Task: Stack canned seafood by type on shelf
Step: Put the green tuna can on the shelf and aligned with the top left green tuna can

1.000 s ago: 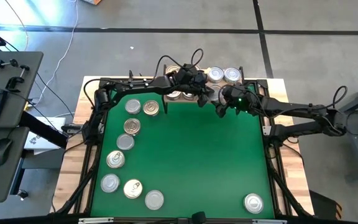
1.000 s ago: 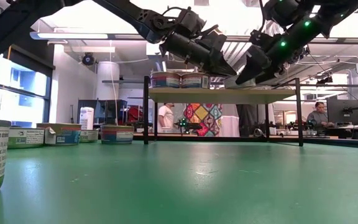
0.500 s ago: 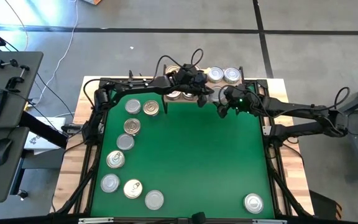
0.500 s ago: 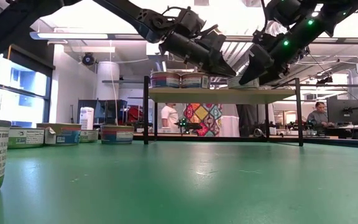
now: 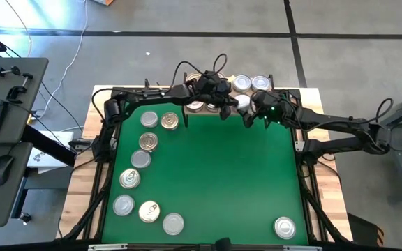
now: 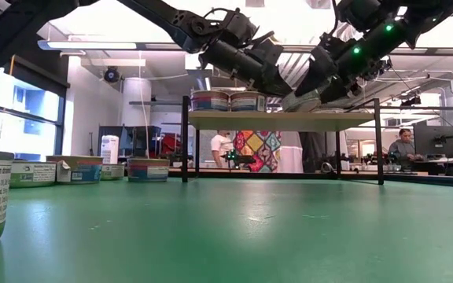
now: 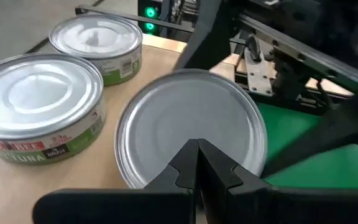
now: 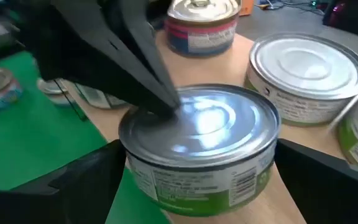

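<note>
The shelf (image 6: 211, 119) stands at the mat's far edge and carries tins of canned seafood (image 6: 209, 101), two with silver lids and green labels (image 7: 42, 99). At its near edge sits one silver-lidded, green-labelled tin (image 8: 197, 130). My left gripper (image 7: 197, 152) is shut, tips on that tin's lid. My right gripper (image 8: 197, 165) has a finger on each side of the tin. Several more tins (image 5: 149, 119) lie on the green mat along its left side, and one (image 5: 284, 226) lies at the near right. My left gripper rests its shut fingertips (image 8: 166, 102) on the tin's silver lid (image 7: 191, 124), off-centre. The fingers slant down from the table's left. My right gripper is open around the tin's green-labelled wall (image 8: 138, 171), one finger on each side. The fingers slant down from the table's right. The tin (image 6: 303, 101) sits a little tilted at the shelf's near edge.
The shelf's thin black legs (image 6: 184, 141) stand on the mat's far part. The green mat (image 5: 215, 174) lies bare in its middle and right. Both arms crowd the shelf's middle. People show in the room behind.
My right gripper has rolled a little at the shelf's near edge and shifted slightly toward the shelf. The tin between its fingers now shows more tilted in the low view.
</note>
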